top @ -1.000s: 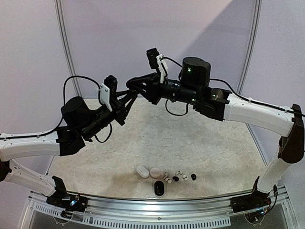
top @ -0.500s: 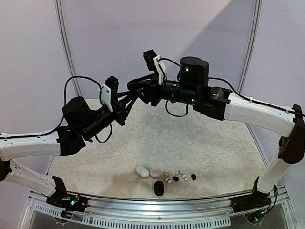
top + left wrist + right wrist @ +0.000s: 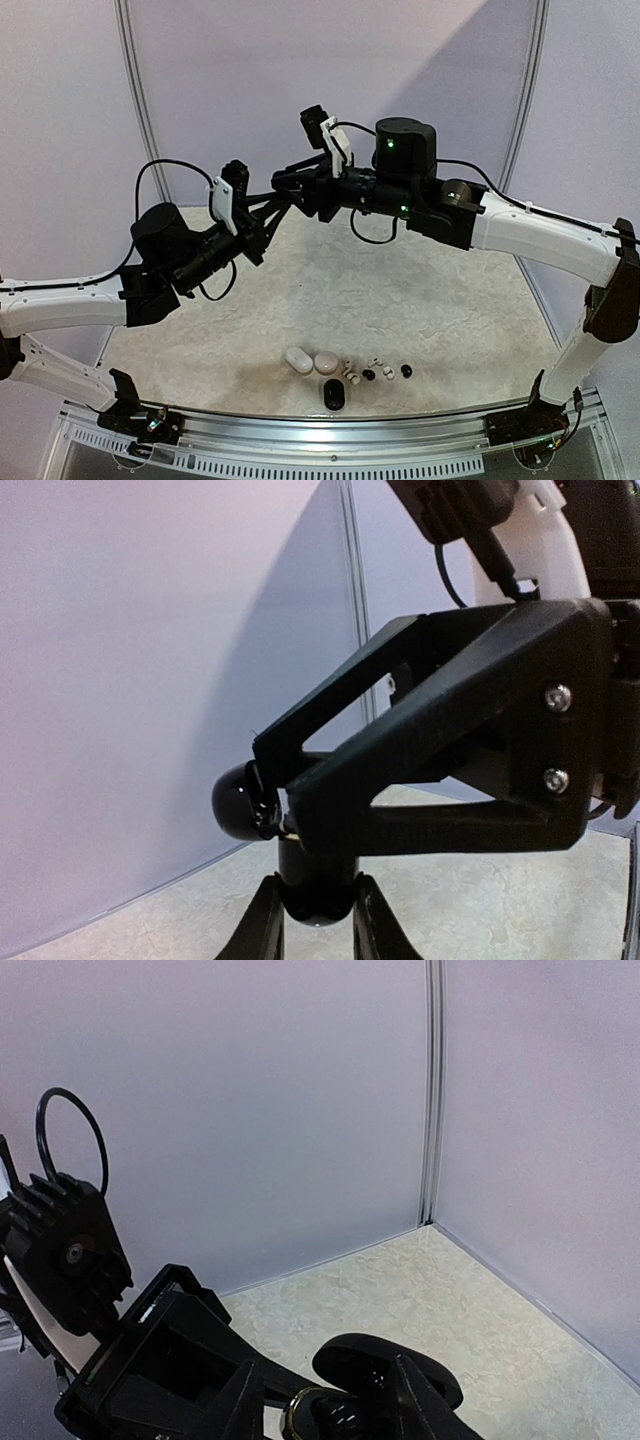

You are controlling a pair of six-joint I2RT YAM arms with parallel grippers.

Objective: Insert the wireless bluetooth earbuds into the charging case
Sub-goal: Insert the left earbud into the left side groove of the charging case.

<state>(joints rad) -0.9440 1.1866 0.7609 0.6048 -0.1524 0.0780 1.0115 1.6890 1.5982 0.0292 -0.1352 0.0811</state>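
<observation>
Black case (image 3: 315, 890) clamped aloft; earbuds (image 3: 388, 372) line table's (image 3: 450, 300) near edge.

The room is softly and evenly lit, with a lilac cast over everything. From above, the back wall (image 3: 250, 80) carries a broad diagonal shadow climbing toward 1 o'clock, with a paler wedge beyond it. The table (image 3: 450, 300) is bright, almost washed out, and the metal rail (image 3: 320, 425) at 6 o'clock glares. The left wrist view is crisp up close. The black case (image 3: 318, 895) shows a faint sheen, and the white plastic part (image 3: 540, 550) at 1 o'clock blows out. The right wrist view turns dark and soft at 6 o'clock.
</observation>
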